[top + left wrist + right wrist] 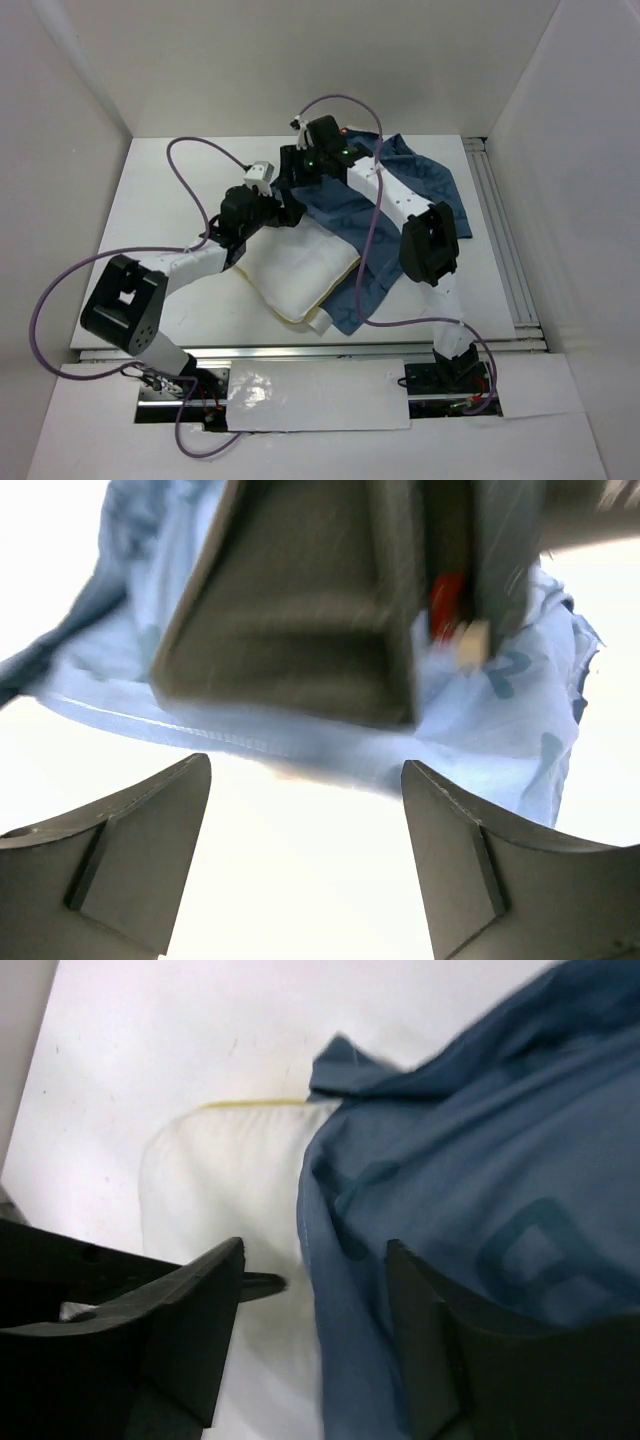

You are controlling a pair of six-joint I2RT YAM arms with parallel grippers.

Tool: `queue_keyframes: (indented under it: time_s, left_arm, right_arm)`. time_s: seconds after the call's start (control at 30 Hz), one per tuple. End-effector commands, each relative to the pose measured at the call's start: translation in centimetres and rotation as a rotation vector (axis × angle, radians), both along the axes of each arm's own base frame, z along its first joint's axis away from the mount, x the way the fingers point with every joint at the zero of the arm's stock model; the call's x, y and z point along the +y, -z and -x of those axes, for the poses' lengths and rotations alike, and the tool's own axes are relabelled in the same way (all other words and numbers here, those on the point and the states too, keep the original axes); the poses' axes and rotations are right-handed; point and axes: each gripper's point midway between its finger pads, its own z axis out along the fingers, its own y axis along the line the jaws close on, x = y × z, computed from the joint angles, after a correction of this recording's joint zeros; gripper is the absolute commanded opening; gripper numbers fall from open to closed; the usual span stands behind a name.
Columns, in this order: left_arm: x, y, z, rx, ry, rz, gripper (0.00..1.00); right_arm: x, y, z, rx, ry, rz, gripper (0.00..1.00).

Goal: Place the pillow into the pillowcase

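Spreading the jaws of the left gripper (305,780) wide, released, grasping nothing between its dark fingers (130,850). Hanging before a bright white surface, too washed out to name for sure. Facing, just ahead of those fingertips, the bunched denim-blue printed fabric pillowcase (490,720), with a blurred dark housing (300,610) looming above it. Parting the jaws of the right gripper (315,1250) as well, released, clamping on nothing. Straddling from above the line where the pillowcase's edge is lying over the large soft white rectangular pillow (215,1180): white cushion under one finger, blue cloth under the other and spreading away to that side. Showing a pale yellow edge at the pillow's end ahead of the fingertips, and bare white table (170,1030) beyond. From overhead, pointing both grippers toward each other, close together, at the pillow's far end, where the case is overlapping it; whether that end is inside, cannot tell. Lying nearer the bases than both claws, the rest of the pillow, uncovered. Trailing off beyond the right gripper, the remaining blue cloth, lying on the table.
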Motion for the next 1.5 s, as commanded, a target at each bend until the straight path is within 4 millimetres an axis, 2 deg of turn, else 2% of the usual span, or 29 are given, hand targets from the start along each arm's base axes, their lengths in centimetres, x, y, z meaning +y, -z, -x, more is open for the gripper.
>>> queue_keyframes:
  time_s: [0.0, 0.03, 0.1, 0.13, 0.2, 0.23, 0.3, 0.33, 0.37, 0.4, 0.43, 0.47, 0.5, 0.53, 0.57, 0.6, 0.63, 0.67, 0.7, 0.77, 0.8, 0.9, 0.93, 0.97, 1.03, 1.17, 1.23, 1.33, 1.47]
  left_arm:
    - [0.8, -4.8, 0.3, -0.103, -0.034, -0.060, 0.90]
    - [1.1, -4.3, 0.8, -0.083, -0.040, -0.095, 0.90]
    - [1.6, -4.5, 1.9, -0.050, -0.076, -0.151, 0.91]
    - [2.0, -4.8, 2.2, -0.031, -0.130, -0.193, 0.91]
    - [2.9, -1.8, 4.7, 0.098, -0.136, -0.308, 0.92]
    - [2.3, -0.9, 7.0, 0.134, -0.118, -0.376, 0.92]
    - [2.3, -0.4, 8.6, 0.150, -0.095, -0.385, 0.92]
    - [0.4, 0.0, 10.7, 0.139, 0.005, -0.391, 0.92]
    - [-0.1, 0.3, 12.5, 0.112, 0.085, -0.404, 0.92]
    - [-1.3, -0.1, 13.7, 0.084, 0.154, -0.384, 0.97]
    - [-3.2, 0.0, 16.1, 0.071, 0.271, -0.374, 1.00]
    - [-3.8, -0.2, 17.3, 0.048, 0.321, -0.362, 1.00]
    - [-4.5, -0.2, 18.1, 0.039, 0.360, -0.366, 1.00]
    - [-5.3, -0.1, 19.5, 0.022, 0.402, -0.379, 1.00]
    - [-5.2, 1.0, 20.2, 0.025, 0.416, -0.408, 1.00]
    - [-5.3, 1.5, 20.8, 0.027, 0.424, -0.423, 1.00]
    - [-5.6, 2.1, 21.3, 0.025, 0.434, -0.439, 1.00]
    - [-5.2, 4.2, 21.6, 0.054, 0.434, -0.480, 1.00]
    - [-5.1, 4.2, 21.5, 0.061, 0.414, -0.474, 1.00]
    - [-4.5, 6.7, 21.4, 0.126, 0.370, -0.538, 1.00]
    - [-4.3, 7.5, 21.8, 0.155, 0.367, -0.576, 0.97]
    - [-4.3, 9.0, 21.4, 0.191, 0.338, -0.631, 0.75]
    - [-4.4, 9.1, 21.1, 0.186, 0.328, -0.632, 0.45]
    - [-4.4, 9.8, 21.0, 0.195, 0.300, -0.644, 0.26]
    - [-4.4, 9.4, 20.2, 0.199, 0.237, -0.640, 0.00]
    - [-3.9, 7.4, 18.3, 0.167, 0.093, -0.609, 0.00]
    - [-4.4, 4.5, 17.9, 0.134, 0.065, -0.533, 0.00]
    - [-4.9, 1.4, 18.1, 0.093, 0.080, -0.446, 0.00]
    - [-5.7, -1.4, 18.1, 0.038, 0.119, -0.387, 0.00]
  right_arm:
    - [-2.5, -8.6, -1.1, -0.145, 0.067, -0.033, 0.68]
    - [-2.8, -10.0, -1.4, -0.173, 0.069, -0.058, 0.73]
    - [-4.5, -10.4, -1.8, -0.163, 0.088, -0.082, 0.83]
    - [-5.1, -12.0, -1.5, -0.178, 0.092, -0.110, 0.92]
    - [-6.8, -11.6, -1.3, -0.166, 0.126, -0.091, 0.98]
    - [-8.6, -11.7, -1.5, -0.175, 0.192, -0.068, 0.99]
    - [-10.9, -11.6, -1.6, -0.185, 0.256, -0.042, 0.99]
    - [-12.0, -11.3, -1.2, -0.179, 0.276, -0.029, 0.99]
    - [-13.4, -13.0, -0.4, -0.218, 0.312, -0.032, 0.99]
    - [-14.5, -10.2, 0.6, -0.167, 0.338, 0.000, 0.99]
    - [-16.3, -11.8, 1.7, -0.201, 0.394, -0.008, 0.99]
    - [-17.0, -11.4, 2.5, -0.209, 0.411, 0.000, 0.99]
    - [-18.4, -8.0, 4.1, -0.146, 0.437, 0.043, 0.99]
    - [-19.0, -7.4, 5.2, -0.132, 0.457, 0.051, 0.99]
    - [-20.2, -8.8, 6.5, -0.167, 0.497, 0.040, 0.99]
    - [-21.1, -5.8, 8.3, -0.110, 0.518, 0.075, 0.99]
    - [-21.5, -7.1, 9.6, -0.138, 0.536, 0.030, 0.99]
    - [-21.5, -5.1, 11.0, -0.118, 0.522, 0.044, 0.99]
    - [-21.3, -4.6, 12.0, -0.108, 0.515, 0.040, 0.99]
    - [-21.6, -4.4, 13.8, -0.117, 0.506, 0.041, 0.99]
    - [-21.7, -3.4, 15.0, -0.093, 0.500, 0.075, 0.99]
    - [-23.9, 0.9, 17.4, -0.026, 0.539, 0.192, 0.99]
    - [-24.0, 1.5, 17.9, -0.012, 0.536, 0.215, 0.99]
    - [-24.3, 2.0, 18.0, -0.011, 0.535, 0.233, 0.99]
    - [-24.6, 3.7, 18.9, 0.020, 0.527, 0.273, 0.99]
    - [-25.4, 6.6, 19.7, 0.049, 0.514, 0.391, 0.99]
    - [-26.0, 8.0, 19.9, 0.062, 0.526, 0.457, 0.97]
    - [-23.2, 8.3, 19.3, 0.037, 0.395, 0.436, 0.91]
    - [-21.8, 9.2, 18.5, -0.013, 0.369, 0.507, 0.89]
